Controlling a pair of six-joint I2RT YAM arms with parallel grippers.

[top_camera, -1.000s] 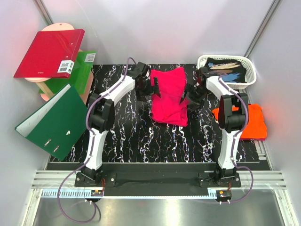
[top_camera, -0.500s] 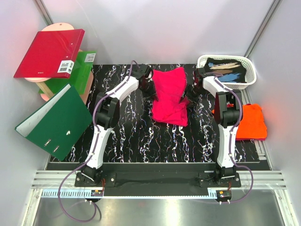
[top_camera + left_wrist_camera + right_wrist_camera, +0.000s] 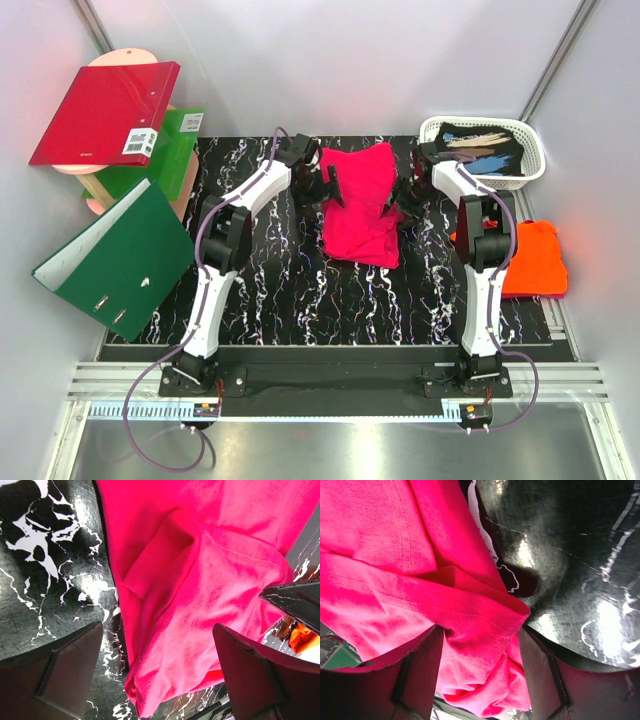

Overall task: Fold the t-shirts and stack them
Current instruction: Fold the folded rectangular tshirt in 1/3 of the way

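Note:
The magenta-pink t-shirt (image 3: 360, 205) lies partly folded and rumpled in the middle of the black marbled mat (image 3: 270, 280). My left gripper (image 3: 328, 186) is at its left edge, open, with its fingers wide apart above the cloth (image 3: 200, 595) and holding nothing. My right gripper (image 3: 400, 196) is at the shirt's right edge, its fingers part open around a thick fold of the magenta cloth (image 3: 480, 630), which touches both fingers. The orange t-shirt (image 3: 535, 258) lies folded at the right edge, behind my right arm.
A white basket (image 3: 530, 170) of small items stands at the back right. A red binder (image 3: 105, 110) and green binders (image 3: 115, 255) are stacked on the left, overhanging the mat's left side. Grey walls close in on both sides.
Both grippers have moved down toward the shirt's sides over the last second. My left gripper's fingers have stayed apart since half a second ago. The shirt's right edge is more bunched.

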